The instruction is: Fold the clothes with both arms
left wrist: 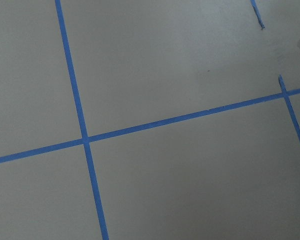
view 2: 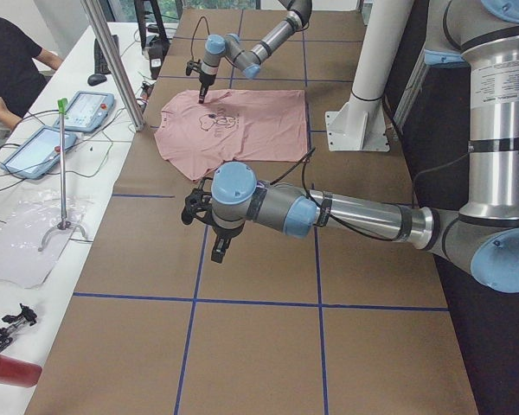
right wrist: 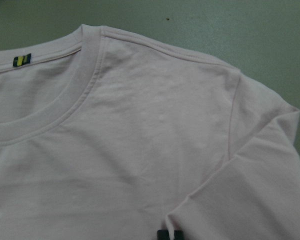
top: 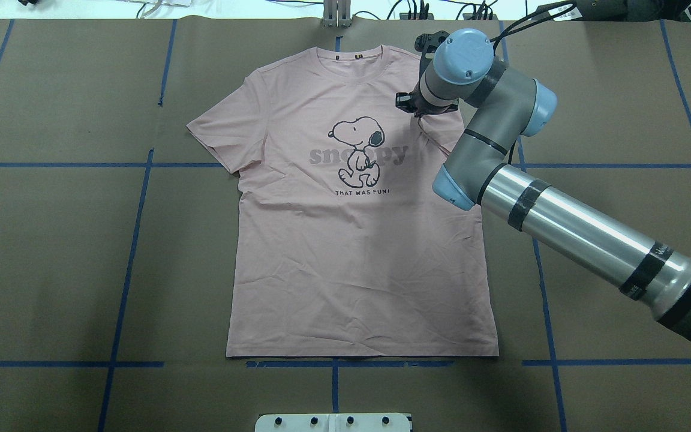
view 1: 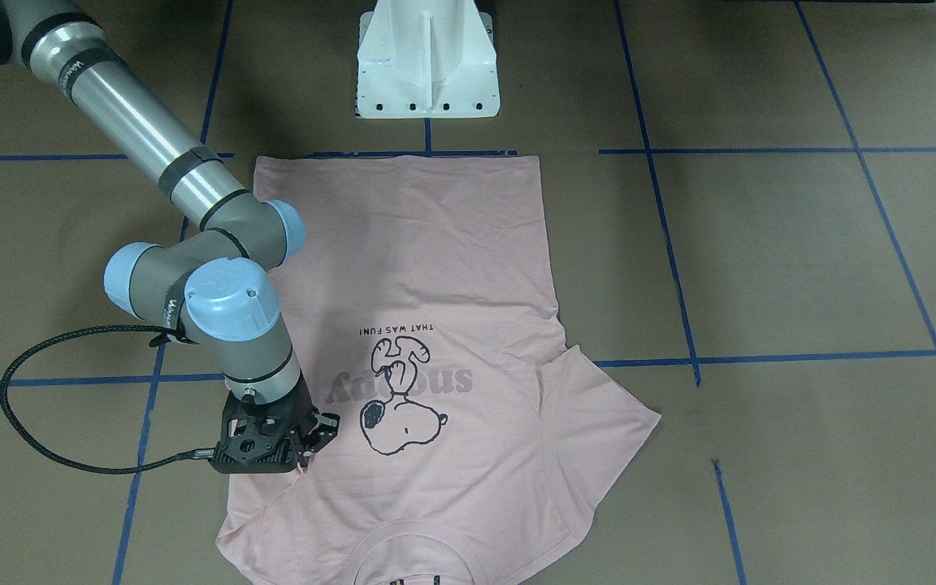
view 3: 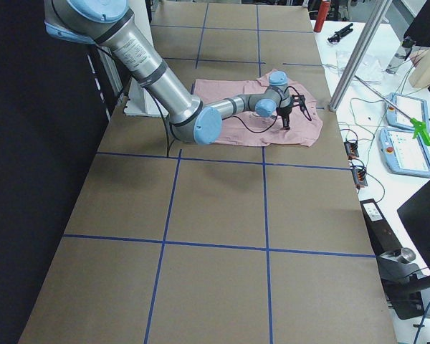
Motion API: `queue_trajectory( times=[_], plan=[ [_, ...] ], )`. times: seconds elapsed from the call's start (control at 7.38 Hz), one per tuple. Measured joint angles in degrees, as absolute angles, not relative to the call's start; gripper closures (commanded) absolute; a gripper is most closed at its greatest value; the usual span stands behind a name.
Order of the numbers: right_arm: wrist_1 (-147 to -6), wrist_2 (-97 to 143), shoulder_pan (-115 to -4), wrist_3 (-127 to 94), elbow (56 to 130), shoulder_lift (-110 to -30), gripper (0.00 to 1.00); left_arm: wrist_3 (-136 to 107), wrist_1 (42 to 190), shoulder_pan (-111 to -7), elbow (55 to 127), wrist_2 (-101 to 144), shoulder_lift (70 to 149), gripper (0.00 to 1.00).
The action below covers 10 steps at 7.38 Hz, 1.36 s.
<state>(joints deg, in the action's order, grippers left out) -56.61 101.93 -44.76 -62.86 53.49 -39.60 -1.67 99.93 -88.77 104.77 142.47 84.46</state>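
Jaws of the right gripper [right wrist: 169, 235] stand almost closed, with only a thin fold of pink cloth between the two black tips. The fold belongs to the near sleeve [right wrist: 250, 180] of the T-shirt [top: 357, 252], so the gripper has hold of this sleeve at its edge. The sleeve is turned inward, onto the chest of the shirt, and makes a slanted crease that runs away from the jaws toward the shoulder seam.

Just beyond the jaws, past the shoulder, lies the round collar [right wrist: 65, 100], flat, with a small yellow and black label [right wrist: 21, 60] inside it. On the other side of the jaws, toward the middle of the chest, are the dark dog outline [top: 357, 150] and the grey lettering [top: 321, 157] behind it. The rest of the shirt lies spread, face up, on the brown table [top: 51, 240]. The far sleeve [top: 219, 132] is flat and open, well apart from the jaws. The right arm [top: 561, 222] reaches over the side of the shirt to come here.

Blue tape lines [left wrist: 85, 140] divide the table in squares. The white pedestal [view 1: 427, 65] stands at the hem end of the shirt, far from the jaws.

The left gripper [view 2: 218, 251] hangs over bare table, well apart from the shirt, pointing down at the end of the left arm [view 2: 355, 216]. Its wrist camera shows only table and tape, and I cannot tell how its jaws stand.
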Motion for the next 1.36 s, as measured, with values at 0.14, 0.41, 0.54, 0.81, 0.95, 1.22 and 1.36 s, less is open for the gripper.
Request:
queue_trajectory(
  times=[0.14,0.41,0.54,0.81,0.95,1.22,1.36],
  plan=[
    [-56.6,101.1,-44.8,-63.0,52.2,-38.6,0.96,-1.7,99.9,-88.8,104.8,142.5,84.5,0.0],
    [-56.6,100.3,-44.8,-63.1,50.7,-37.6,0.0,-2.8,100.0,-88.7,104.9,142.5,84.7,0.0],
    [-56.6,100.1,-44.8,-63.0,50.5,-37.6,0.0,-6.2,100.7,-88.4,104.7,142.4,85.6,0.0],
    [-56.6,100.1,-45.3,-62.7,53.2,-38.9,0.0,-21.8,105.8,-82.0,103.6,139.6,90.6,0.0],
    [-56.5,100.9,-45.6,-62.7,57.4,-41.6,0.0,-31.0,107.6,-76.2,102.7,136.0,94.8,0.0],
    [-56.5,106.5,-47.1,-62.8,67.7,-49.7,0.0,-44.8,108.9,-64.8,98.0,130.5,105.1,0.01],
    [-56.3,109.4,-48.4,-62.6,73.3,-54.8,0.0,-49.1,109.2,-60.2,93.6,127.2,110.5,0.04]
  ],
)
